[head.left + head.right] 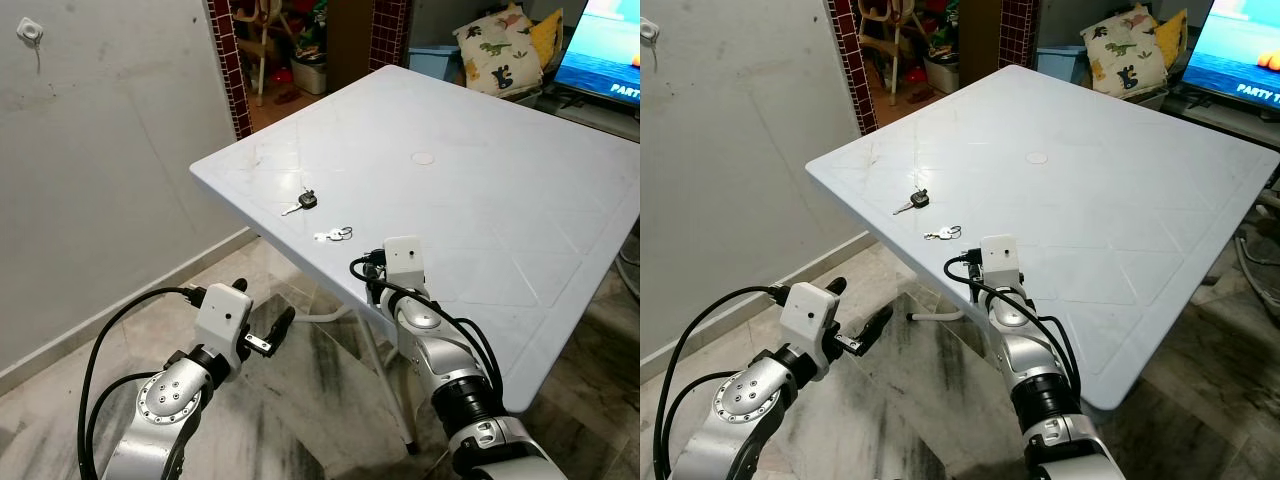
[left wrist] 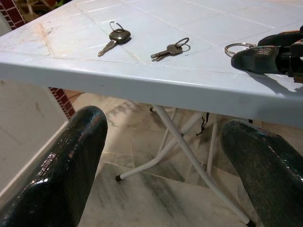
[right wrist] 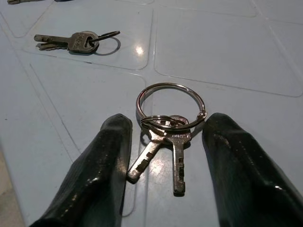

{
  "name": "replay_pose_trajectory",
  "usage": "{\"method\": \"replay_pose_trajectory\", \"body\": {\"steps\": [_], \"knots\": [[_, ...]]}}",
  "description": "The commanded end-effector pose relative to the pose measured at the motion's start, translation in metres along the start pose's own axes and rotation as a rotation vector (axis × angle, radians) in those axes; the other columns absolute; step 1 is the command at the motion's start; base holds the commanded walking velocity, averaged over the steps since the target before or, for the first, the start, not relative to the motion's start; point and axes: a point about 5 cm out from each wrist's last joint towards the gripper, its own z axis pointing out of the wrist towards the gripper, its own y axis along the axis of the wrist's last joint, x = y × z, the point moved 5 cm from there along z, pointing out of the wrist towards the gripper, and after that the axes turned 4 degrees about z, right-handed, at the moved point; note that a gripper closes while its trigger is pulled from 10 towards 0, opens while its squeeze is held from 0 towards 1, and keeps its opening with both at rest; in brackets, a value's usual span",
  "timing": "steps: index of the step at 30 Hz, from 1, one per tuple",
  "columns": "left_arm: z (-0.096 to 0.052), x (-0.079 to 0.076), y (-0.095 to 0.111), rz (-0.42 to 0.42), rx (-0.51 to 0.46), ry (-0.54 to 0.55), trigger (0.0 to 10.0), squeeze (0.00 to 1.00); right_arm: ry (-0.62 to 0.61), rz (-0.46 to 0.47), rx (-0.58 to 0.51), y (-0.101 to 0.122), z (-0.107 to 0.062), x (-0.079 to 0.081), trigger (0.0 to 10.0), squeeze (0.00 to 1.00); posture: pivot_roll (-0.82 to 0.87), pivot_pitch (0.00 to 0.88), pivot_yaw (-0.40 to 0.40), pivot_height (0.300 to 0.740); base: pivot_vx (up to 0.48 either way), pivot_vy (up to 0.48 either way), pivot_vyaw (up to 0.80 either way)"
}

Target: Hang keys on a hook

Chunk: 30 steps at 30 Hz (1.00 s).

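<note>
A large white plastic folding table (image 1: 480, 190) with moulded panel lines was seen from the head views, and all places below are given from it. On its top, near the corner closest to the grey wall, a key with a black plastic head (image 1: 303, 202) was laid, and a small pair of silver keys on a ring (image 1: 334, 235) was laid just beside it, further in from that corner. A small white hook plate (image 1: 30, 31) was fixed high on the grey wall (image 1: 100, 150), well apart from the table.

A third bunch, two worn metal keys on a large steel split ring (image 3: 166, 124), was made out clearly only from the right wrist view; from the head it was hidden behind the right wrist housing. It was lying flat on the tabletop, between the two black fingers (image 3: 99, 165) of the right gripper (image 3: 165, 163), which were spread wide to either side of it with nothing clasped. The same ring was glimpsed from the left wrist view, at the tip of the right gripper's finger.

The right arm was reached forward over the table's near edge, its gripper lowered to the surface. The left gripper (image 1: 268, 335) was held clear of the table's edge, over the marbled floor (image 1: 300, 400), pointed toward the table's white legs, its fingers (image 2: 66, 165) parted wide and empty.
</note>
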Motion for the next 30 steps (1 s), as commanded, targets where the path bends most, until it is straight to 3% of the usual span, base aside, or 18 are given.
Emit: {"method": "replay_pose_trajectory", "body": {"steps": [1, 30], "knots": [[0.0006, 0.0017, -0.0013, 0.012, 0.012, 0.002, 10.0, 0.00, 0.009, 0.015, 0.026, -0.0051, 0.0011, 0.0028, 0.0, 0.00, 0.01, 0.079, 0.049, 0.740, 0.000, 0.000, 0.00], [0.0023, 0.0010, -0.0006, 0.026, 0.007, 0.001, 10.0, 0.00, 0.039, 0.037, 0.011, -0.0015, 0.0031, 0.0077, 0.0, 0.00, 0.01, 0.065, 0.052, 0.740, 0.000, 0.000, 0.00]]}}
